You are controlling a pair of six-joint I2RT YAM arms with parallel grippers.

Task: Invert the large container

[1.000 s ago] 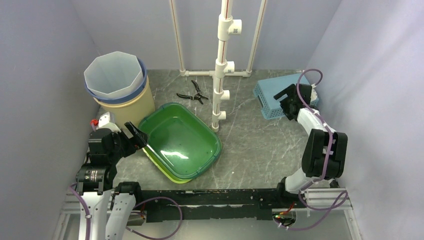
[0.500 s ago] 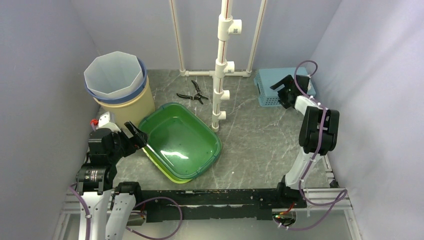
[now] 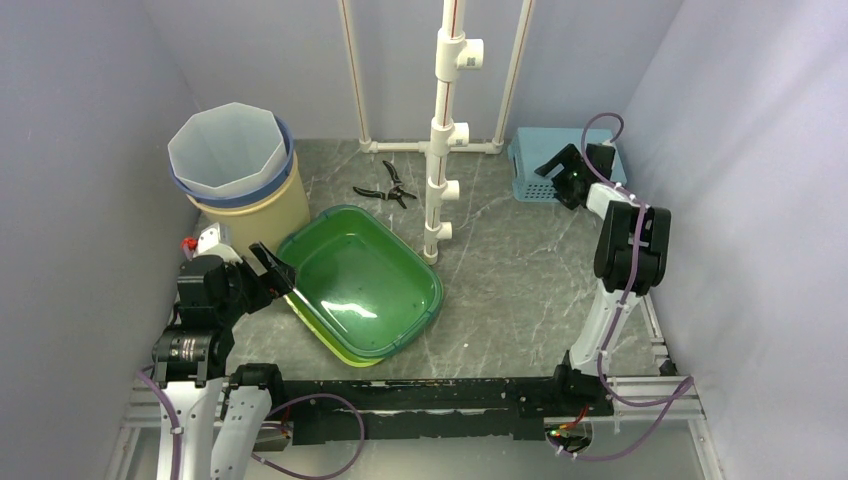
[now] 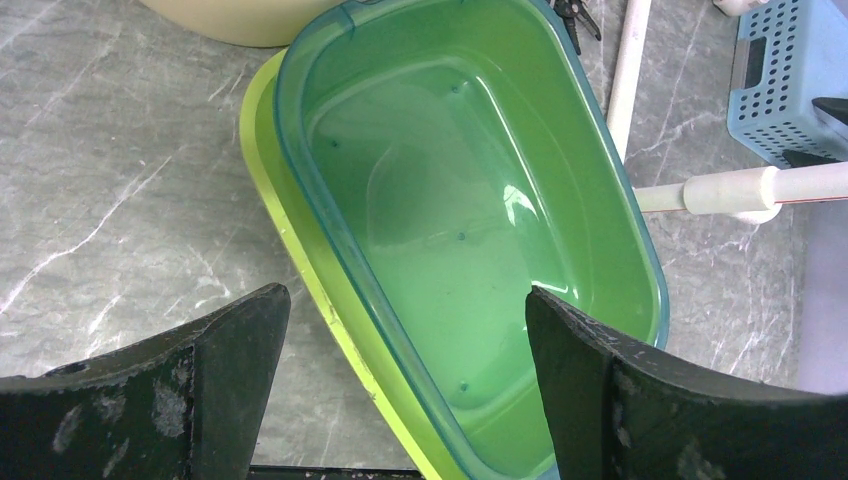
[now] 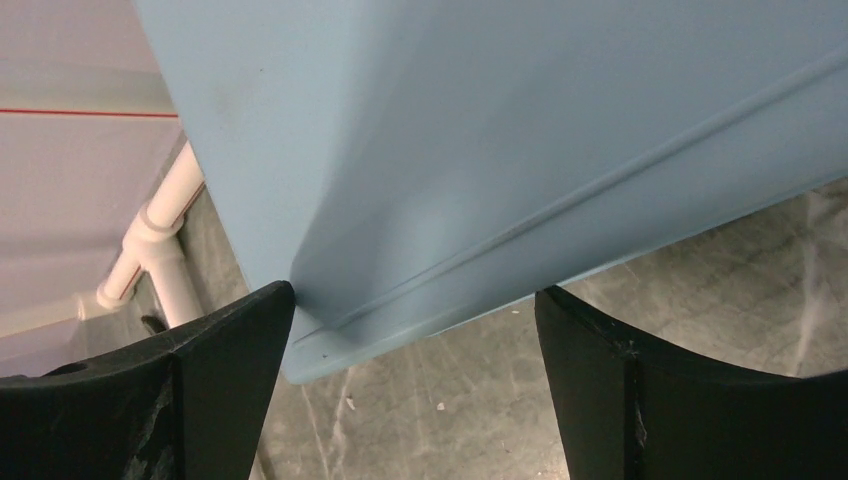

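Note:
The large container is a green tub (image 3: 360, 280) (image 4: 460, 180), upright and open side up. It is nested in a yellow-green tub (image 3: 345, 352) (image 4: 262, 150) left of centre. My left gripper (image 3: 272, 272) (image 4: 405, 295) hangs open over the tub's near-left rim, one finger outside the rim and one over the inside, and holds nothing. My right gripper (image 3: 560, 170) (image 5: 415, 292) is open at the back right, against a blue perforated basket (image 3: 570, 150) (image 5: 480, 130). The basket's smooth blue face fills its wrist view, and the basket's lower edge lies between the fingers.
A tan bucket (image 3: 245, 205) with a white liner (image 3: 228, 145) stands at the back left, close to the tub. Black pliers (image 3: 388, 187) lie behind the tub. A white pipe stand (image 3: 443, 130) (image 4: 720, 190) rises mid-table, just right of the tub. Grey walls enclose the table.
The right arm has lowered and reached toward the back wall, and the blue basket has shifted back with it. The left arm and the green tub have not moved.

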